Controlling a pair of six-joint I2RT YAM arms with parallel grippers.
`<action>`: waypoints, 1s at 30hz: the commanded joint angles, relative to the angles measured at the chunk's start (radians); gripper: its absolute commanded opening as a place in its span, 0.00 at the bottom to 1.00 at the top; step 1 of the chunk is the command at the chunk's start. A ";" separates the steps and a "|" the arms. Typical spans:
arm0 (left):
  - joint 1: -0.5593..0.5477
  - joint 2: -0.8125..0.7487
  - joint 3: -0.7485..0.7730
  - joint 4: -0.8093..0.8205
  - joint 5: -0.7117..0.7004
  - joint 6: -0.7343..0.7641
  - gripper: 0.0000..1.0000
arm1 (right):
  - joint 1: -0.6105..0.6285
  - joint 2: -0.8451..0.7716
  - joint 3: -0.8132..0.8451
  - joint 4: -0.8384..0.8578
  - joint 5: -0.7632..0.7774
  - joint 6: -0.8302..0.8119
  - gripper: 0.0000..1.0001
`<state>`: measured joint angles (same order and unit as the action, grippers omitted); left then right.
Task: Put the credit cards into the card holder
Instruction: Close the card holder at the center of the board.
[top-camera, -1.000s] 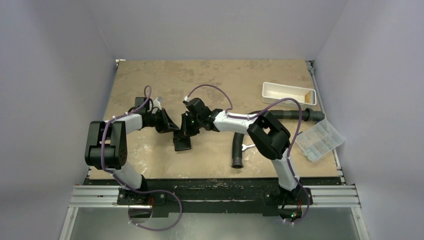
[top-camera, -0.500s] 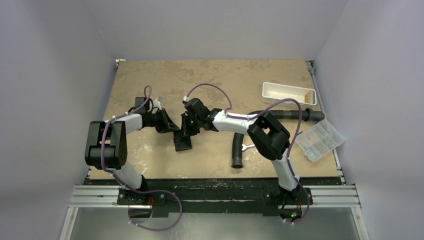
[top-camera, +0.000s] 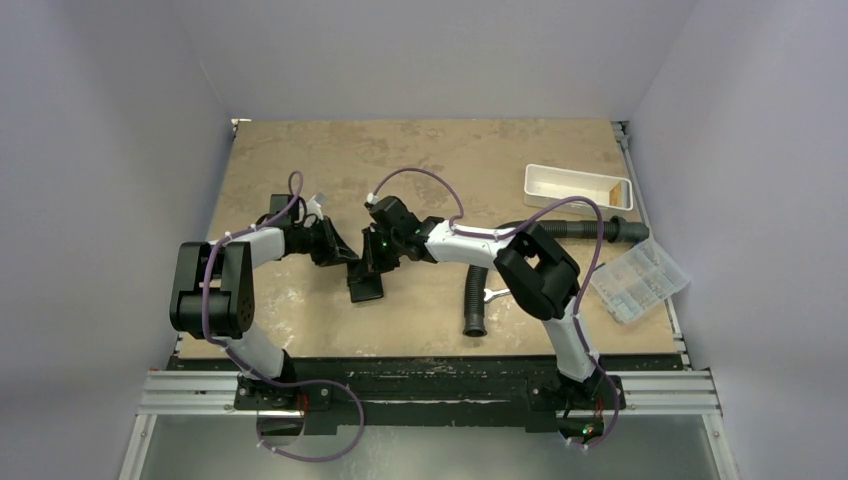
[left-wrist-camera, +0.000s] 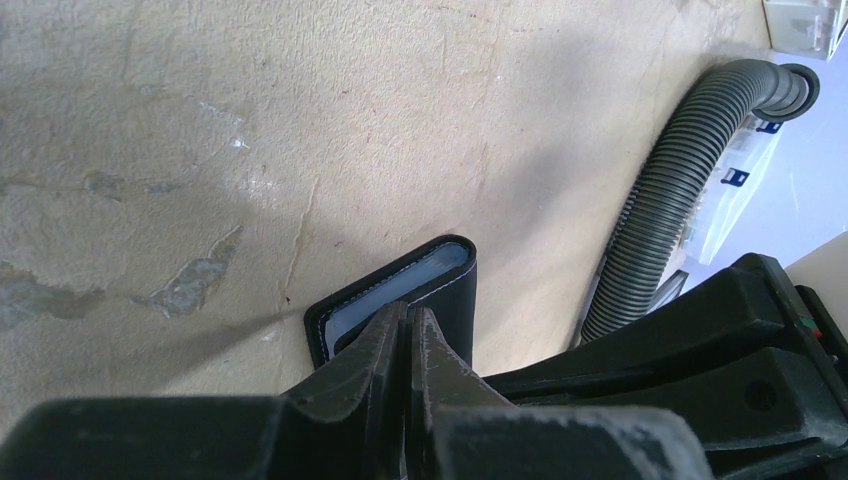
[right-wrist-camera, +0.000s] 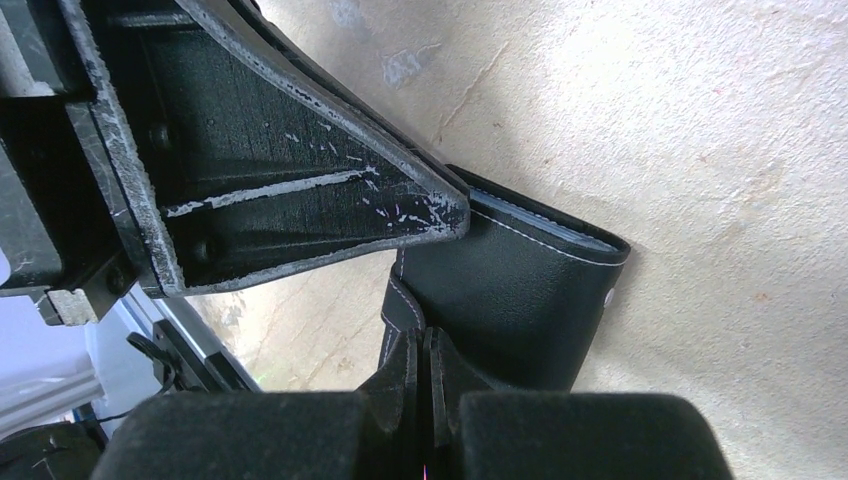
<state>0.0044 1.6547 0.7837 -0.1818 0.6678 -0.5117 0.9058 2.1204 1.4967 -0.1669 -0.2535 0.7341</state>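
Left arm (top-camera: 215, 285): elbow folded up near its base, forearm running low and rightward across the tan stone-look table (top-camera: 450, 160). Left gripper (top-camera: 346, 256) has its fingers pressed together, tips down on the far edge of the flat black stitched leather card holder (top-camera: 366, 285). It looks like they nip one leaf, but the wrist view doesn't fully settle that.

The card holder lies left of table centre, just below and between the two tools. In the left wrist view it sits slightly parted: two black leaves with white stitching and a grey-blue strip between them. I can't tell whether that strip is a card or the lining. A small light stud (right-wrist-camera: 609, 296) sits on its outer face.

Right gripper (top-camera: 373, 263) is wrist-bent downward with its fingers closed tight, and a stitched flap of the holder runs into the tips. Right arm (top-camera: 540, 270): elbow high, forearm reaching left.

Further right are a dark ribbed corrugated hose (top-camera: 474, 300), a small silver wrench (top-camera: 494, 294), a white rectangular tray (top-camera: 578, 170) and a clear compartment box (top-camera: 640, 278). The box carries blue marks too small to read.
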 joint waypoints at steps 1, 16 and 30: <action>0.003 0.008 0.018 -0.018 -0.034 0.038 0.00 | -0.007 0.002 -0.016 -0.014 -0.029 0.005 0.00; 0.003 0.007 0.018 -0.018 -0.033 0.039 0.00 | -0.017 0.062 -0.015 -0.055 0.059 -0.021 0.00; 0.003 0.008 0.019 -0.021 -0.038 0.041 0.00 | -0.042 0.094 -0.037 -0.126 0.209 -0.101 0.00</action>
<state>0.0044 1.6547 0.7837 -0.1822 0.6682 -0.5114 0.8948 2.1387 1.4921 -0.1585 -0.2531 0.7292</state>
